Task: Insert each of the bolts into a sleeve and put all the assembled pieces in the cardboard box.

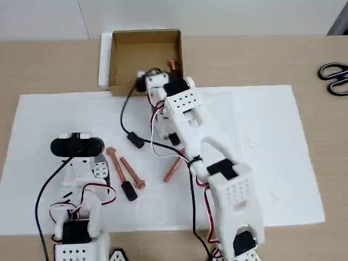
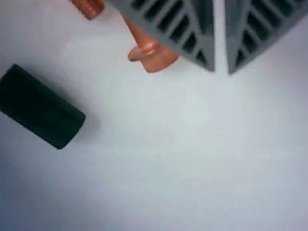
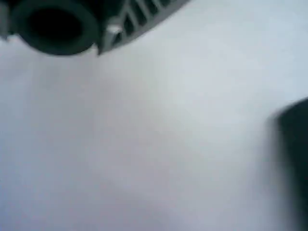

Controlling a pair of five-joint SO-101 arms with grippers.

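Three copper bolts lie on the white paper: two side by side [image 1: 115,166] [image 1: 132,173] and one further right [image 1: 174,167]. A loose black sleeve [image 1: 129,191] rests just below the pair. My left gripper [image 1: 100,169] sits low beside the pair, jaws shut with nothing between them [image 2: 220,71]; a bolt head [image 2: 149,53] and the black sleeve [image 2: 41,113] lie close by. My right gripper [image 1: 173,137] points down over the paper's middle, shut on a second black sleeve [image 3: 55,26] beside its grey finger [image 3: 139,19]. The cardboard box [image 1: 120,60] stands at the back.
The right arm's wrist [image 1: 163,87] overlaps the box's near right corner, where something copper [image 1: 174,65] shows. A black cable trails across the paper past another loose black sleeve. Scissors [image 1: 334,79] lie at the far right. A dark shape [image 3: 293,139] sits near the right gripper.
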